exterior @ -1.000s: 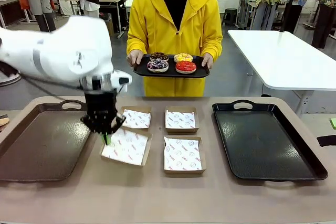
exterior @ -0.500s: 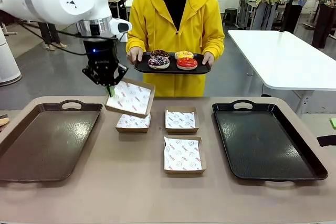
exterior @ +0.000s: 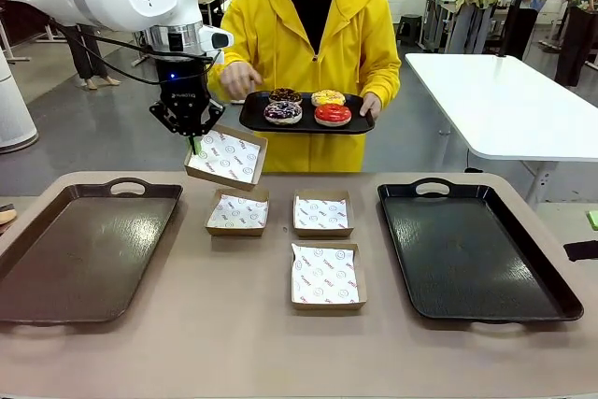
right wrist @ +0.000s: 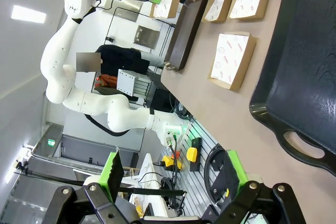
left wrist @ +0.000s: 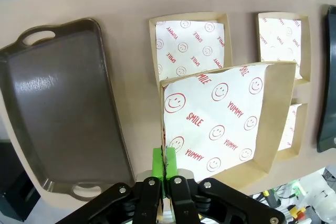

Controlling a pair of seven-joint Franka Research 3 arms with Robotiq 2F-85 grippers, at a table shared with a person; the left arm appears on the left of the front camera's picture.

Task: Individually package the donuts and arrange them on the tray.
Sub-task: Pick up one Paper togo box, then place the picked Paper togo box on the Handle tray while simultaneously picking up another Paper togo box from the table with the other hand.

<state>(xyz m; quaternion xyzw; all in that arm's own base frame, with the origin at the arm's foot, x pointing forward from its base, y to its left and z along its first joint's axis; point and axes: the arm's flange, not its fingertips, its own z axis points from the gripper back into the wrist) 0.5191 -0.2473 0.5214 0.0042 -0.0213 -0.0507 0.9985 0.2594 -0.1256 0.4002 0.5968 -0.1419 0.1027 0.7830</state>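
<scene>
Donuts [exterior: 306,107] are lying flat, holes up, on the serving tray [exterior: 360,126] the person [exterior: 308,35] is holding beyond the table [exterior: 234,343]; as rings, they are showing no long axis. Left gripper [exterior: 194,142], clamped on a lined box [exterior: 226,158] rim, is carrying it up from the table toward them for loading. Right gripper [right wrist: 173,169] is idling, jaws apart.

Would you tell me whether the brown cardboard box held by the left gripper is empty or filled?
Empty: the brown cardboard box in the left gripper shows only its smiley-printed white paper liner inside.
</scene>
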